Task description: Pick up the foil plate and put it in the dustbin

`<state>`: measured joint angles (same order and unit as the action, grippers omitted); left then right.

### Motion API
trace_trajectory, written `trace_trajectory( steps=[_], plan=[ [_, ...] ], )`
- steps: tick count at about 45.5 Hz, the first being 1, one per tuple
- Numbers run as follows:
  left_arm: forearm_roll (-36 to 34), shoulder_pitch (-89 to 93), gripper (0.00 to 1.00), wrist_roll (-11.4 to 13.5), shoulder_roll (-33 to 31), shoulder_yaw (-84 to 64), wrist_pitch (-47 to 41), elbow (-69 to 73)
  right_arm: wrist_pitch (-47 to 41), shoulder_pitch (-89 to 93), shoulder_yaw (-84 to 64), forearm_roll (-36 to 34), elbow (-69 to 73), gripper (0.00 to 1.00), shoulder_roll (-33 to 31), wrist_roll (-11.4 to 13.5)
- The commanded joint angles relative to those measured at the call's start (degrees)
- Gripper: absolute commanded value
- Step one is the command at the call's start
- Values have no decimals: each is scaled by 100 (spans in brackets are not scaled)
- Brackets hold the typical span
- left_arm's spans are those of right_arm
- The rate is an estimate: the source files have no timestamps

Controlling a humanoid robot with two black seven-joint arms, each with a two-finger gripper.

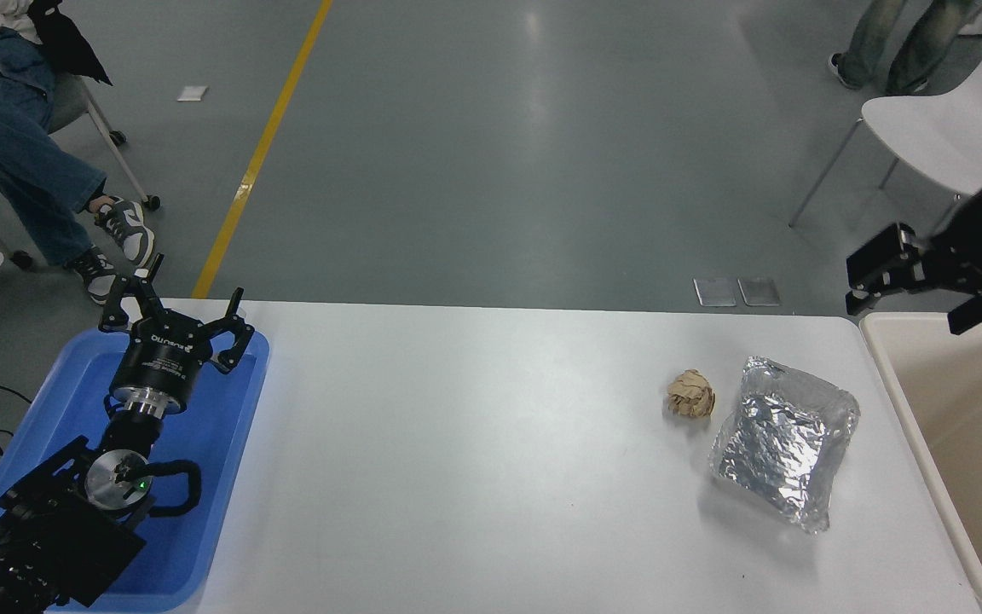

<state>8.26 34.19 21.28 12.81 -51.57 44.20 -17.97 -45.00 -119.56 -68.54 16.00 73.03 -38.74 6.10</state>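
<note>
The foil plate (pixel 785 442), crinkled and silver, lies on the white table (pixel 474 460) at the right, nothing touching it. The cream dustbin (pixel 960 443) stands just right of it at the table's right edge. My right gripper (pixel 904 298) hangs open and empty in the air above the dustbin's far left corner, well beyond the plate. My left gripper (pixel 174 311) is parked open over the blue tray at the lower left.
A small crumpled tan paper ball (pixel 690 394) sits just left of the foil plate. The blue tray (pixel 227 477) takes up the table's left end. A seated person (pixel 5 128) is at the far left, a white chair (pixel 943 128) at the far right.
</note>
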Motion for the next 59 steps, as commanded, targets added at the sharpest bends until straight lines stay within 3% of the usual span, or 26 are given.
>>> trace_trajectory(
  steps=[1, 8, 18, 59],
  plan=[
    [0, -1, 100, -1, -6, -2, 1, 4, 0, 1109, -37, 17, -131, 100, -152, 5],
    [0, -1, 100, -1, -6, 7, 1, 4, 1237, 2146, 156, 8, -140, 100, -72, -4],
    [0, -1, 100, -1, -6, -2, 1, 4, 2328, 3210, 1044, 17, -527, 100, -64, -4],
    [0, -1, 100, -1, 2, -2, 1, 4, 4473, 5487, 2477, 17, -1916, 98, 639, -74]
  ],
)
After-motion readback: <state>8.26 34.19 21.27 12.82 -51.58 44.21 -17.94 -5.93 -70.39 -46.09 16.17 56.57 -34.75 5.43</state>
